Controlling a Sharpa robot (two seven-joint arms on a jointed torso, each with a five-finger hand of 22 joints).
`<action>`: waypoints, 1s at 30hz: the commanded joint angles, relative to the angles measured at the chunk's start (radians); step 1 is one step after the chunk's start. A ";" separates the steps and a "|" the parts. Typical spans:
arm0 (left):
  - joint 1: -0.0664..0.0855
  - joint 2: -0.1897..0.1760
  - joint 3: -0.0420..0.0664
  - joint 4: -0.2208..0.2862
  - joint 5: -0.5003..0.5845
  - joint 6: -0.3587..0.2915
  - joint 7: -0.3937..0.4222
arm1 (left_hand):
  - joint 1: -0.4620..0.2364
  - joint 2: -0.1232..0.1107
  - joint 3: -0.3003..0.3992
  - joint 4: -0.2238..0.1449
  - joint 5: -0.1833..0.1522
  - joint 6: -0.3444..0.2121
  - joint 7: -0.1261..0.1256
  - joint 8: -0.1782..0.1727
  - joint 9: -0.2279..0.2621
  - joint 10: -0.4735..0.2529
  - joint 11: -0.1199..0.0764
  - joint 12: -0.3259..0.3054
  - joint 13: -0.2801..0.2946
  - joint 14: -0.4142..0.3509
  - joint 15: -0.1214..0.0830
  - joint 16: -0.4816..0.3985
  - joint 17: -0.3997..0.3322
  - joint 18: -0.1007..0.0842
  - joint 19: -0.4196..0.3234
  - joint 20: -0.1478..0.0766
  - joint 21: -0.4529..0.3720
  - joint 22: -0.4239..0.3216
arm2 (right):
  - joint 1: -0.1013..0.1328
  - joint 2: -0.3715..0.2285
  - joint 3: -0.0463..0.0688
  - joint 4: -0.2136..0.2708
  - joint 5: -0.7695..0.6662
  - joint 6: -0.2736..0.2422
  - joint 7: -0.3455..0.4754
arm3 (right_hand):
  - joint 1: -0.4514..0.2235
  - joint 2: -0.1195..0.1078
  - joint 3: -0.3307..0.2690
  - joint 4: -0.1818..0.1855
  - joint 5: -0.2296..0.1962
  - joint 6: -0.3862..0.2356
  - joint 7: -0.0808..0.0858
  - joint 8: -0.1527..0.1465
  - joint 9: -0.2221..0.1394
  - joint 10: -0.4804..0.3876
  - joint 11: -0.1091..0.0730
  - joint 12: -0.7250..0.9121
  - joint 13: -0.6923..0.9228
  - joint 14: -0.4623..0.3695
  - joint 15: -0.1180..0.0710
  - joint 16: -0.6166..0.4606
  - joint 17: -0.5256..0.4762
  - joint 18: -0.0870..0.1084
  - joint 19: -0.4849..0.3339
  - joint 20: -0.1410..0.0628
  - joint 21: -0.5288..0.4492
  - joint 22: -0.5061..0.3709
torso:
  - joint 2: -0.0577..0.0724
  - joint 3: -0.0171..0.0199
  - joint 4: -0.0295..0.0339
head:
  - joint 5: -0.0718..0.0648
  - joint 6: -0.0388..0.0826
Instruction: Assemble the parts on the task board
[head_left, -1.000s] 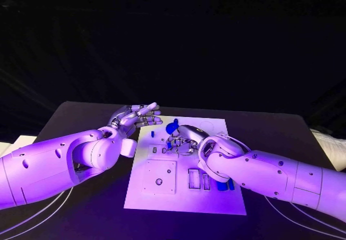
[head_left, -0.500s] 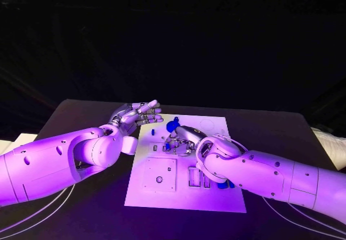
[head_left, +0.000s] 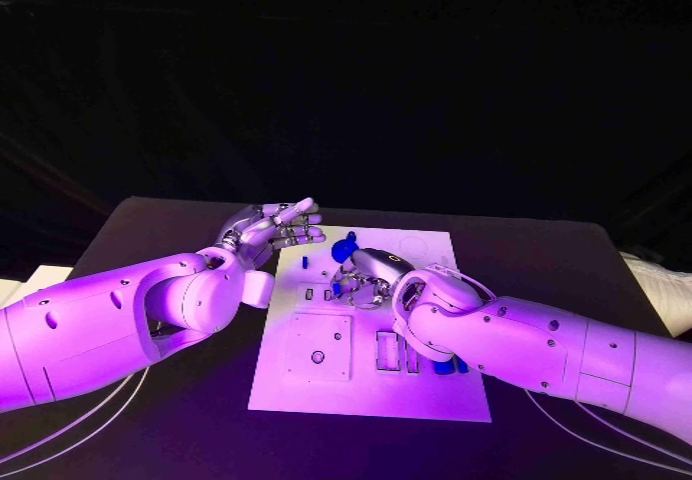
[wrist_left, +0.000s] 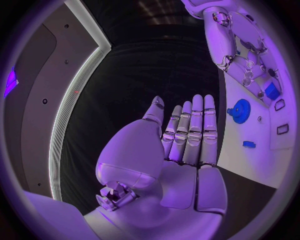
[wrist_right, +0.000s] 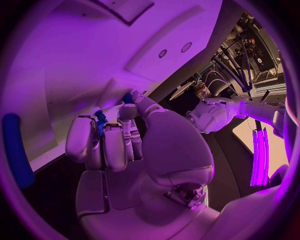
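The white task board (head_left: 332, 385) lies in the middle of the black table. My right hand (head_left: 366, 276) is low over the board's far half, fingers curled around a small blue part (wrist_right: 100, 120). That hand (wrist_right: 134, 150) has its fingertips close to the board (wrist_right: 94, 45). A blue gear (head_left: 345, 248) stands just beyond it on the board. My left hand (head_left: 274, 232) is raised beside the board's far left corner, holding nothing. Its fingers (wrist_left: 190, 130) are straight and side by side, with the gear (wrist_left: 238, 107) and a small blue piece (wrist_left: 249, 144) off to its side.
Blue bars (head_left: 441, 366) lie by my right forearm at the board's right side. A long blue bar (wrist_right: 15, 150) lies near the right hand. A square plate (head_left: 317, 355) with holes sits on the board's near left. Bare black table (head_left: 159, 225) surrounds the board.
My right hand has edged slightly farther across the board with its fingers still curled. The left hand has hardly moved.
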 joint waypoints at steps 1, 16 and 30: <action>0.000 0.002 0.001 0.002 -0.001 0.015 0.012 | 0.002 0.007 0.001 -0.004 0.000 -0.005 -0.002 -0.004 -0.001 -0.009 -0.001 0.002 -0.001 -0.001 -0.001 -0.005 -0.001 0.002 -0.005 -0.002 -0.003 -0.002 | -0.005 -0.002 -0.004 -0.003 -0.024 0.055 -0.026 | -0.009 -0.003 0.002 0.001 0.005 0.001 0.004 0.000 0.000 -0.003 0.000 -0.004 -0.003 0.048 -0.004 -0.006 -0.002 -0.006 -0.009 0.000 -0.006 -0.002 | 0.001 0.0003 -0.0002 | 0.000 -0.004; 0.000 0.003 0.001 0.000 -0.001 0.017 0.010 | 0.002 0.007 0.001 -0.004 0.000 -0.005 -0.002 -0.004 -0.001 -0.009 -0.001 0.002 -0.001 -0.001 -0.001 -0.005 -0.001 0.002 -0.005 -0.002 -0.003 -0.002 | -0.005 -0.005 -0.004 -0.003 -0.036 0.090 -0.031 | -0.032 -0.032 -0.013 0.004 0.008 -0.016 0.010 -0.013 -0.004 -0.037 0.005 -0.085 -0.071 0.045 -0.001 -0.018 -0.016 0.000 -0.027 0.002 -0.023 -0.034 | 0.000 0.0001 -0.0005 | -0.002 -0.009; 0.000 0.006 0.001 -0.003 -0.001 0.020 0.009 | 0.002 0.007 0.001 -0.004 0.000 -0.005 -0.002 -0.004 -0.001 -0.009 -0.001 0.002 -0.001 -0.001 -0.001 -0.005 -0.001 0.002 -0.005 -0.002 -0.003 -0.002 | -0.004 -0.004 -0.004 -0.001 -0.041 0.062 -0.029 | -0.045 -0.047 -0.025 0.008 0.008 -0.041 0.018 -0.028 -0.010 -0.052 0.012 -0.125 -0.106 0.043 0.004 -0.025 -0.021 0.002 -0.033 0.006 -0.033 -0.047 | 0.000 -0.0001 0.0001 | -0.001 -0.014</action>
